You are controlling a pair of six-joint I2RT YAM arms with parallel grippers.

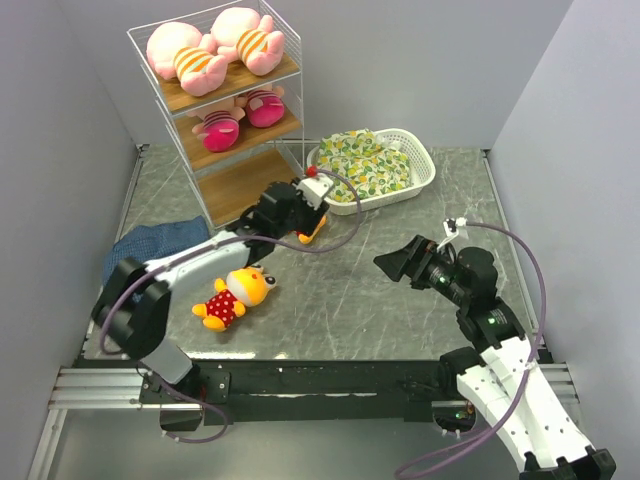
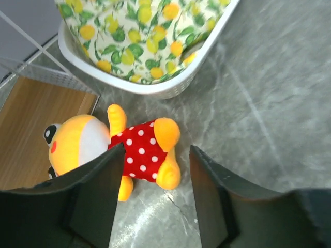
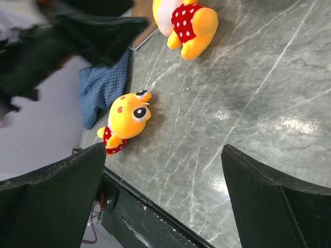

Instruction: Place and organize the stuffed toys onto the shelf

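Glossy grey marbled tabletop (image 1: pixel 400 300), boxed by pale walls. Wide-spread left jaws, gripping nothing. Just ahead of their left finger, orange-yellow plush in red polka-dot outfit (image 2: pixel 124 150), long axis across the gap, head toward the bottom wooden board of the wire shelf (image 1: pixel 240 187). Farther ahead, white lattice basket (image 2: pixel 155 89). Wide-spread right jaws, likewise empty. Ahead-left of them, second polka-dot plush (image 3: pixel 126 121), fuzzy, head pointing away.
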